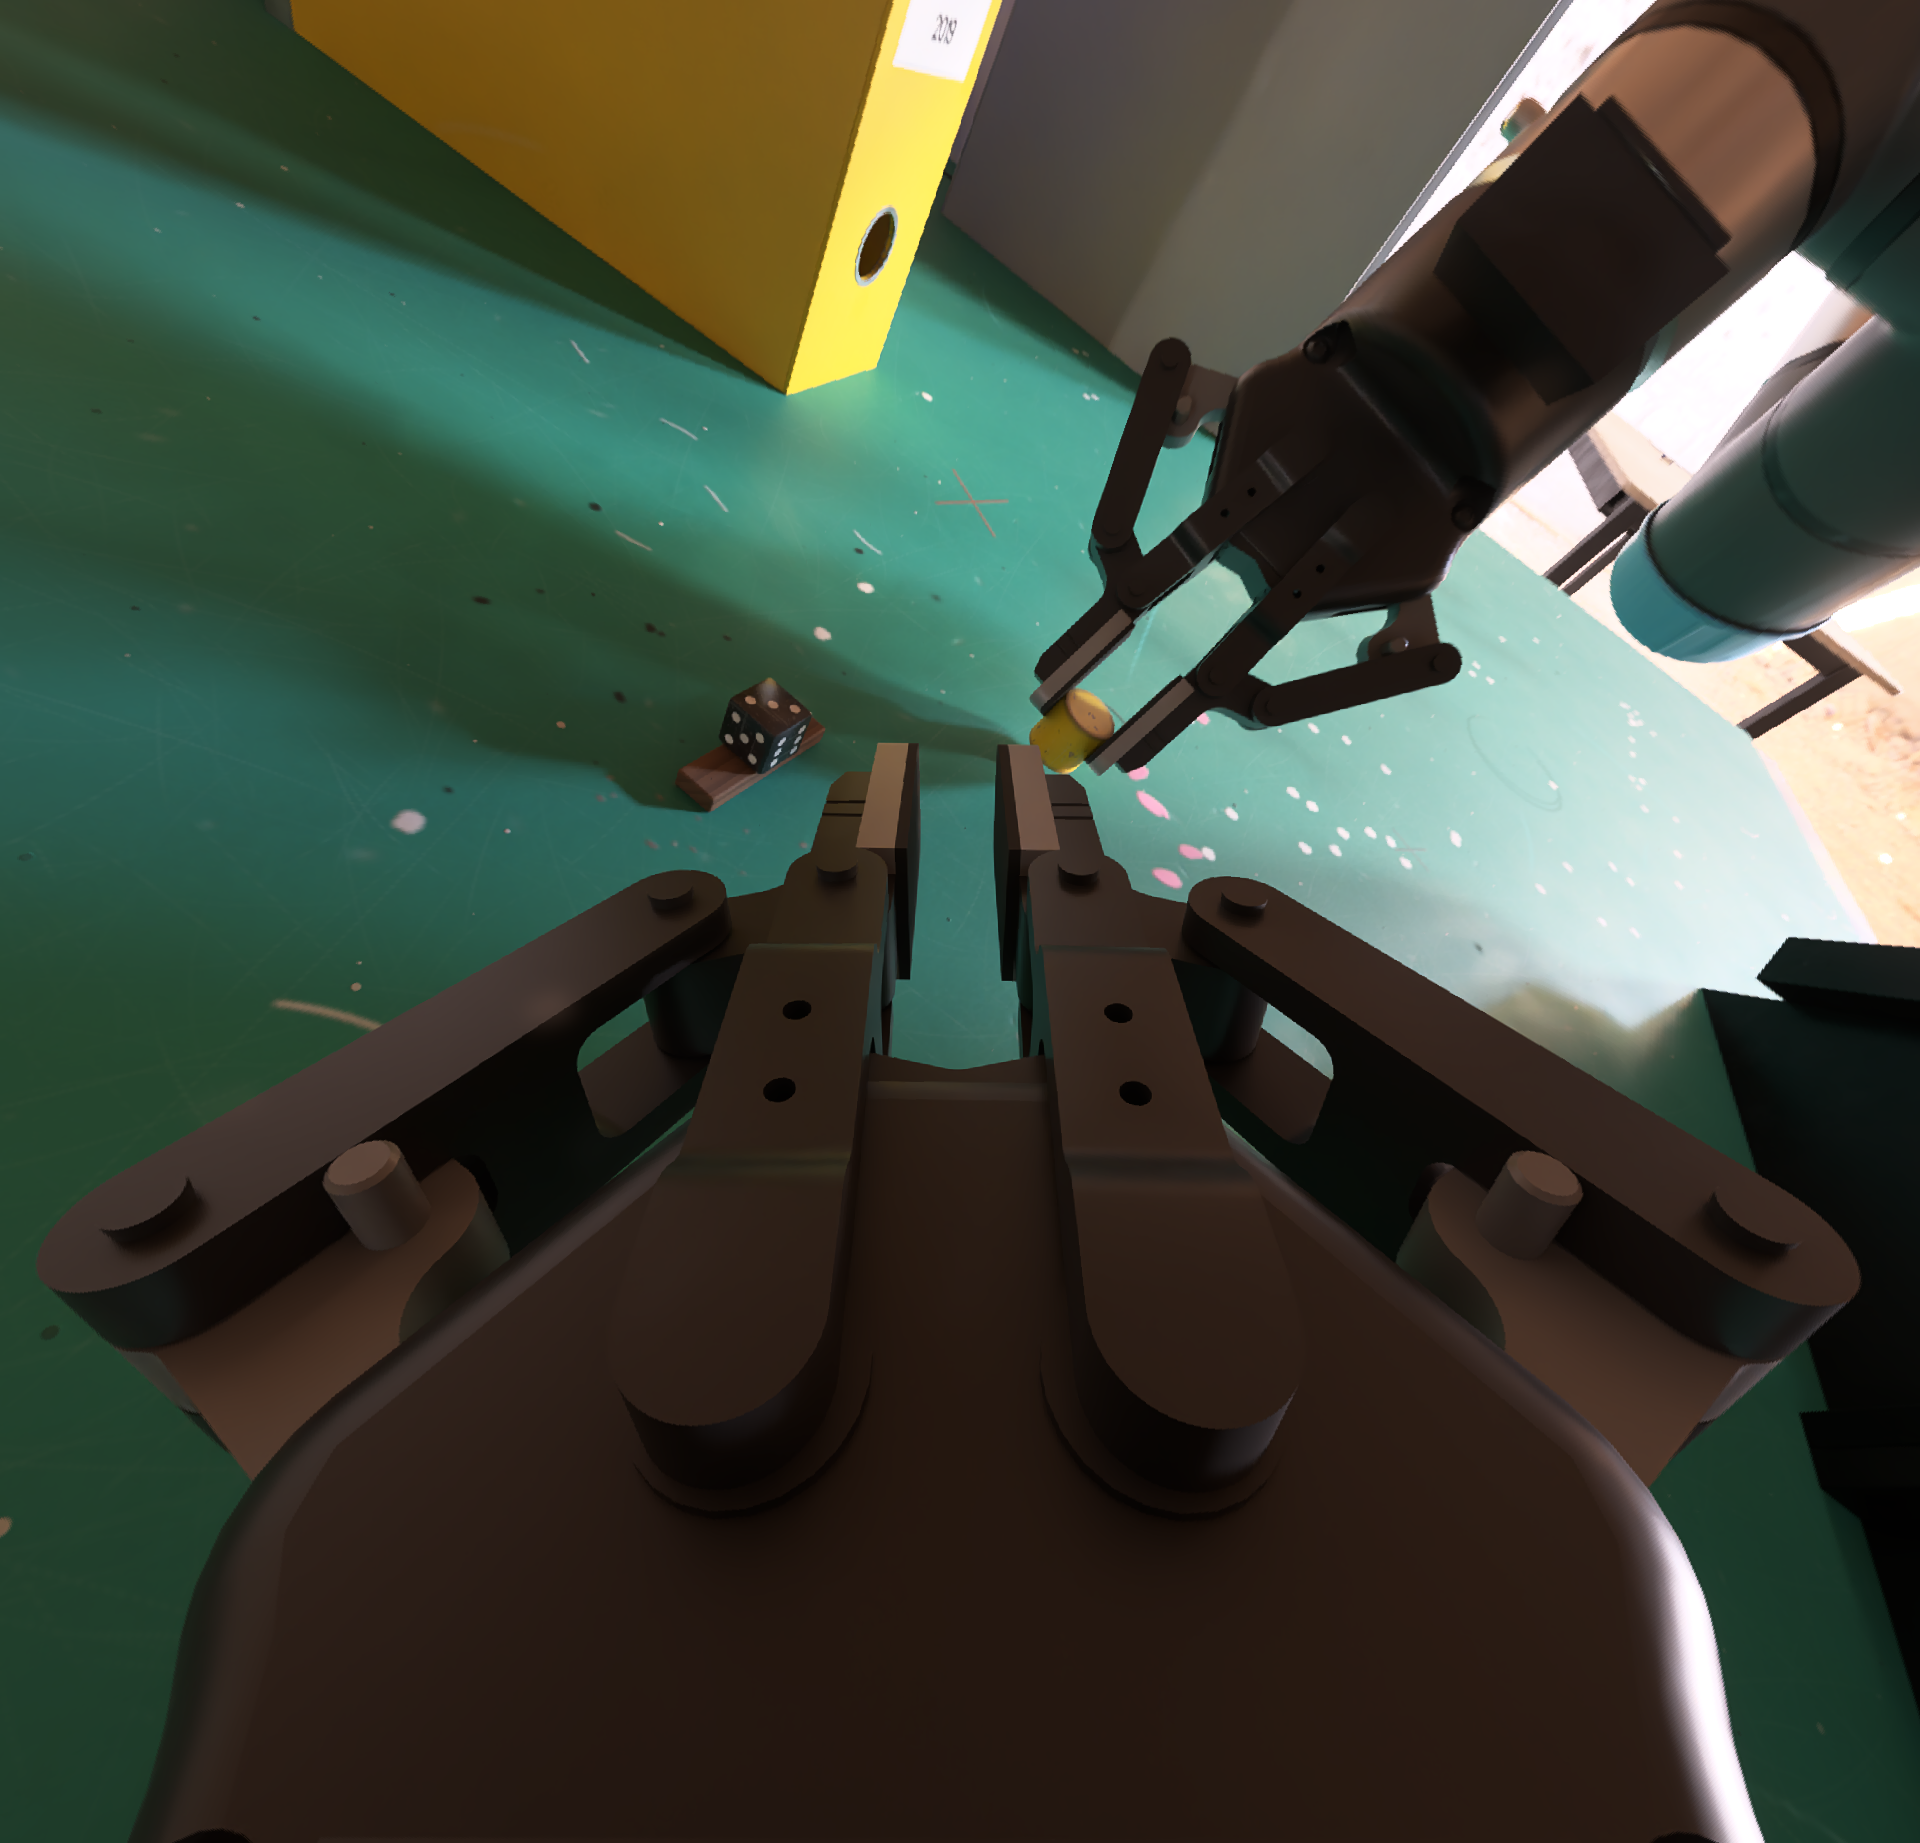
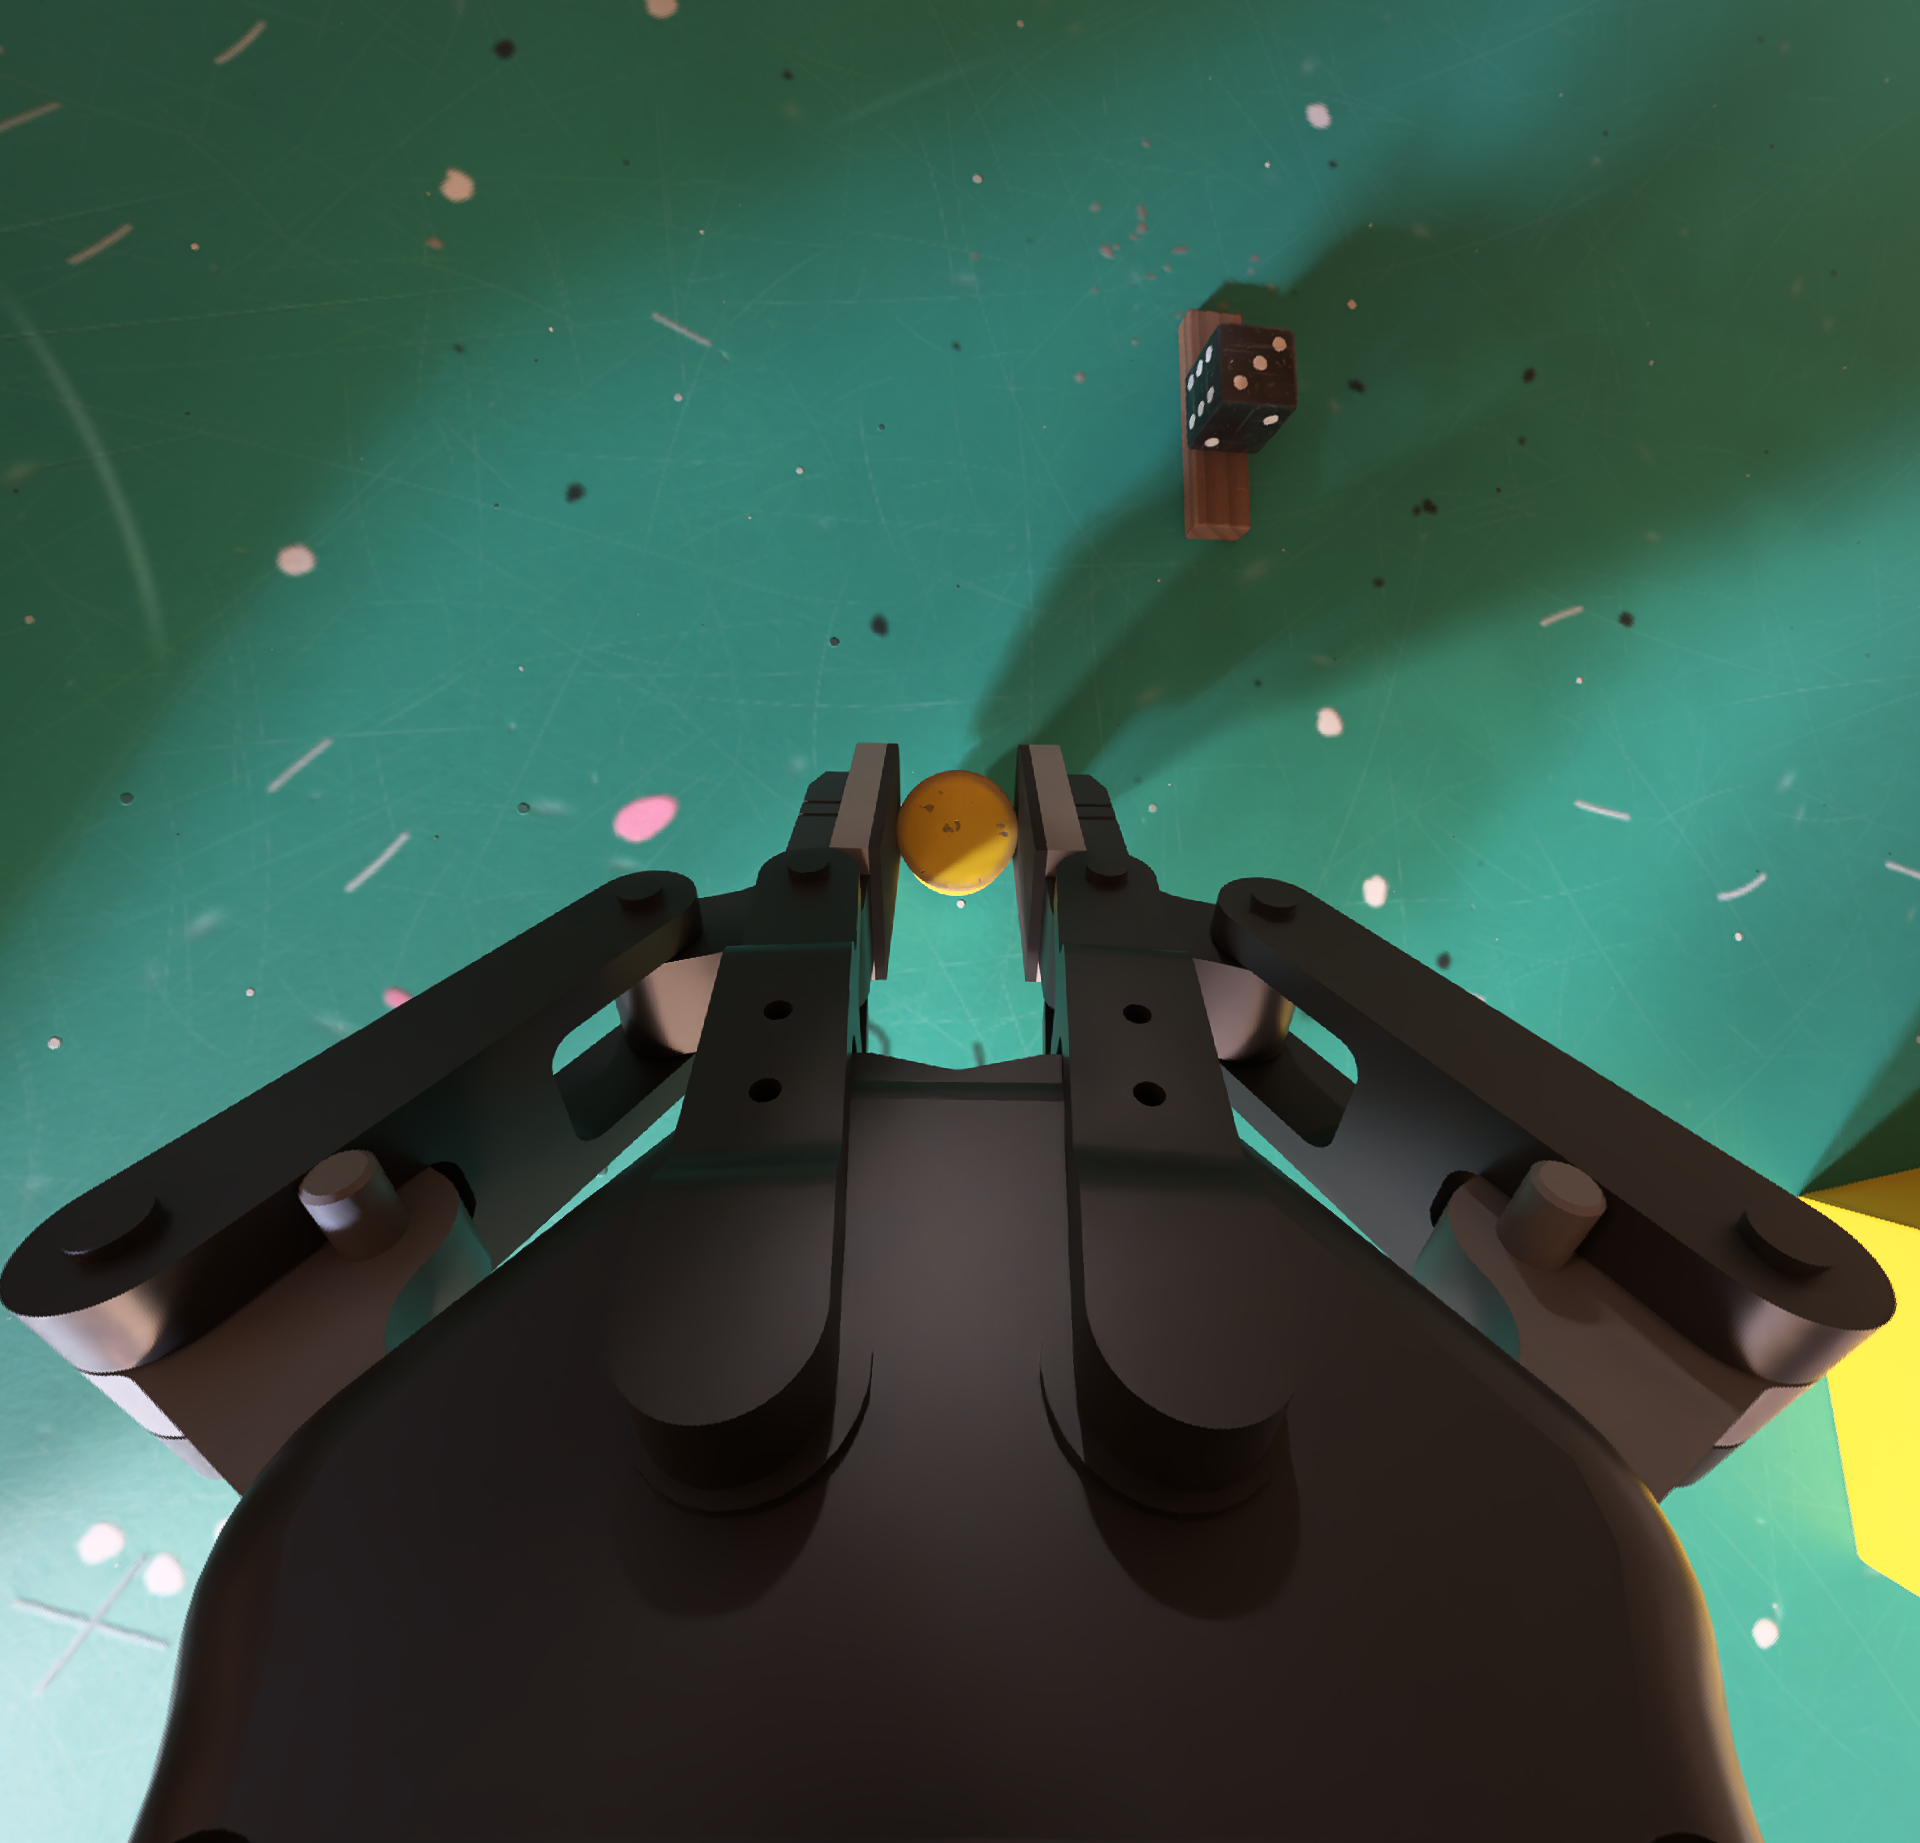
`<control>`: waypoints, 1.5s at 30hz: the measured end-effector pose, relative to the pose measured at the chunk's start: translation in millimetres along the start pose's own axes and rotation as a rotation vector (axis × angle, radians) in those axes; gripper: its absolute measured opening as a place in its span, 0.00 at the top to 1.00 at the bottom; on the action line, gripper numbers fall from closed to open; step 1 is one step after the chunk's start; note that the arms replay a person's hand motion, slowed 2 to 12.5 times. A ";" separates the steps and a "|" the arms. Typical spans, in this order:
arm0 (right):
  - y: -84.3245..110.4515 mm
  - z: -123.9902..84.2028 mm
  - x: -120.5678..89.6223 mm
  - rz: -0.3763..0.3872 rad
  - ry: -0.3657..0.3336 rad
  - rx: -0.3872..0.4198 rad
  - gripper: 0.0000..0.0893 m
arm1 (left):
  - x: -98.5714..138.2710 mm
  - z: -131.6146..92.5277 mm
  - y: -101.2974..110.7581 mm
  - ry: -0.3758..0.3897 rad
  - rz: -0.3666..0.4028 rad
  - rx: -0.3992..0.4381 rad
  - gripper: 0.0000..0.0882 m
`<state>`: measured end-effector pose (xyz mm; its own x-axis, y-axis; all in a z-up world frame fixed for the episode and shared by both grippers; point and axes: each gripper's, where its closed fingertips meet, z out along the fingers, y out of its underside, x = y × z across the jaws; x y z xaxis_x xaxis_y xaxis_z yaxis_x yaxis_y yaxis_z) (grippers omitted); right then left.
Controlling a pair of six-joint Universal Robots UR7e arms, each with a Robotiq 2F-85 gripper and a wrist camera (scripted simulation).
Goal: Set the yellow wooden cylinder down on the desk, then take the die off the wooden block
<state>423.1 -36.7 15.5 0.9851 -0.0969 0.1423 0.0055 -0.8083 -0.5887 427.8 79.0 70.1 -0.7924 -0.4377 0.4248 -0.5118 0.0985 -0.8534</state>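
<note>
Yellow wooden cylinder [image 2: 956,830] sitting between the pads of the right gripper [image 2: 957,806], jaws clamped on its sides, hanging just above the speckled green desk [image 2: 520,546]. Left gripper [image 1: 956,785] hovering close by, fingers narrowly parted and holding nothing. Farther out, black die with pale pips [image 1: 766,725] resting on the small brown wooden block [image 1: 717,777], lying flat on the desk. Beyond, tall yellow ring binder [image 1: 644,131] standing upright.
</note>
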 end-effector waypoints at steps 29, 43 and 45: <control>5.1 0.7 -0.2 0.057 -0.046 -0.032 0.69 | -1.6 12.2 26.9 -0.030 0.092 -0.149 0.87; -0.9 -4.5 -3.8 0.116 -0.073 0.007 0.58 | -2.2 12.6 28.5 -0.026 0.080 -0.158 0.88; -3.8 -5.8 -3.8 0.126 -0.074 0.029 0.58 | -1.9 12.8 28.9 -0.023 0.079 -0.161 0.88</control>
<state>418.4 -36.6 21.8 0.9883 -0.1526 0.0073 -0.1151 -0.7755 -0.6208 418.8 71.2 40.7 -0.8252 -0.4433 0.3499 -0.4965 0.2741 -0.8236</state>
